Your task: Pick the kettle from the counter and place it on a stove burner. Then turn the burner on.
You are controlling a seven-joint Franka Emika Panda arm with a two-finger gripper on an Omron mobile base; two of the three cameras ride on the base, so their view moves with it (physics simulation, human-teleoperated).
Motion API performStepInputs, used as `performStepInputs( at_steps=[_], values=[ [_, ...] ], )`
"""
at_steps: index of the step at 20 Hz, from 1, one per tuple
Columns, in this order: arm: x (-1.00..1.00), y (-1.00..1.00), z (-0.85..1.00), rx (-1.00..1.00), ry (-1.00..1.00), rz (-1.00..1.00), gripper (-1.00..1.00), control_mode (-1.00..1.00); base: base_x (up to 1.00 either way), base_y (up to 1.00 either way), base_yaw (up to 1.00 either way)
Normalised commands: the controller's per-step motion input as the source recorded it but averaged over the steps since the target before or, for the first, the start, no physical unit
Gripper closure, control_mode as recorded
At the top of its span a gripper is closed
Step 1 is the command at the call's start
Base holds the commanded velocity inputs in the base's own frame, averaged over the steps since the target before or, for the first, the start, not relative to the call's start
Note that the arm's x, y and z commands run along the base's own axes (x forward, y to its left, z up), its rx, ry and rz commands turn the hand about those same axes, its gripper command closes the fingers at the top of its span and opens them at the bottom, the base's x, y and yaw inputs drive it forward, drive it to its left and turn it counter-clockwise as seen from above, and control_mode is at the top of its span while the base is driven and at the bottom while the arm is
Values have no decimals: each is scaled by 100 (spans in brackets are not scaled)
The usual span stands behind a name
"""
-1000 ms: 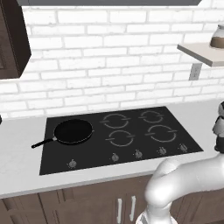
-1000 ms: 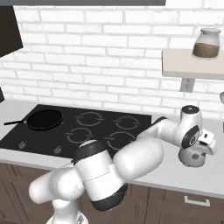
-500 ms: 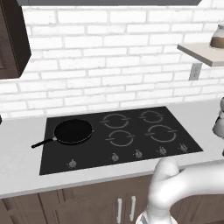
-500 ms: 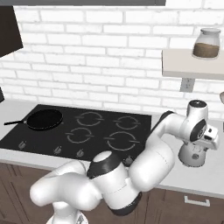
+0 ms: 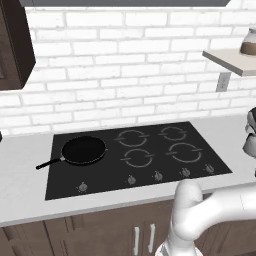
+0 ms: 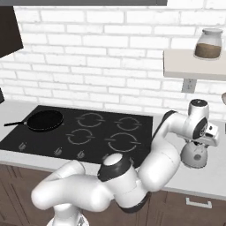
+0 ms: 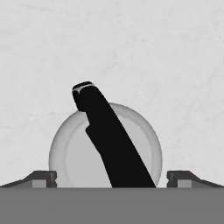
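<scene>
The gripper (image 7: 112,178) hangs straight above the kettle (image 7: 105,146), its two dark finger tips (image 7: 42,178) spread wide, one on each side of the kettle's round body and clear of it. Between them the kettle's dark handle runs as a black bar across the dome, from the far rim towards the camera. Around the kettle in the hand view lies the pale counter (image 7: 166,65).

From the right base view the hand sits directly over the kettle (image 6: 194,155), which stands upright on the counter (image 6: 212,176) just right of the black cooktop (image 6: 66,132) and apart from its edge. Whether the fingers touch the kettle cannot be told from there. The white arm bends from the base across the cooktop's right front corner to reach it.

On the cooktop, the four ring markings sit in its middle and right part; the nearest stove burner (image 6: 122,142) to the kettle is the front right one, unlit. The frying pan (image 6: 44,120) rests on the cooktop's left part, its long handle pointing left. A row of small knobs (image 5: 157,176) lines the cooktop's front edge.

Above and to the right of the cooktop a wall shelf (image 6: 194,65) carries a brown-tinted glass jar (image 6: 208,44), in front of the white brick wall (image 5: 125,65)
</scene>
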Motion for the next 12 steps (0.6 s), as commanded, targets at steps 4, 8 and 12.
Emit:
performStepInputs(
  at_steps=[4, 8, 12],
  values=[
    [33, -22, -14, 0, 0, 7, -100, -100, 0, 0, 0],
    [21, -14, -14, 0, 0, 7, -100, -100, 0, 0, 0],
    [8, -5, -5, 0, 0, 4, -100, -100, 0, 0, 0]
  ],
)
